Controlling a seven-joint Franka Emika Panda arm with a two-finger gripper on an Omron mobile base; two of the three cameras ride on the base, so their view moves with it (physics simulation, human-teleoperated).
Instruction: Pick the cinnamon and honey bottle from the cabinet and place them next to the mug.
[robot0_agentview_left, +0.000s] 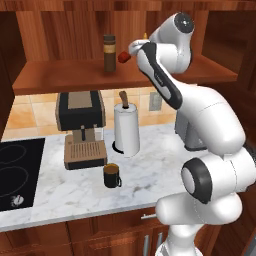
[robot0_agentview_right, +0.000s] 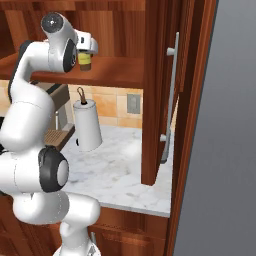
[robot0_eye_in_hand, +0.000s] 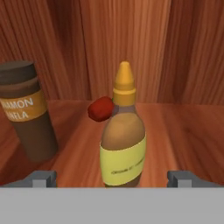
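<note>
Hand view: honey bottle (robot0_eye_in_hand: 123, 144) stood upright on the cabinet (robot0_eye_in_hand: 183, 127) shelf, dead ahead and centred between the spread tips of the claw (robot0_eye_in_hand: 113, 178), unheld; cinnamon (robot0_eye_in_hand: 27, 116) stood beside it.

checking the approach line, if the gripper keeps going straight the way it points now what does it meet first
Most likely the honey bottle: in the hand view it stands upright, centred between the open jaws of the gripper. The small red lump sits behind it, the cinnamon off to one side. The remaining gap is hard to judge.
</note>
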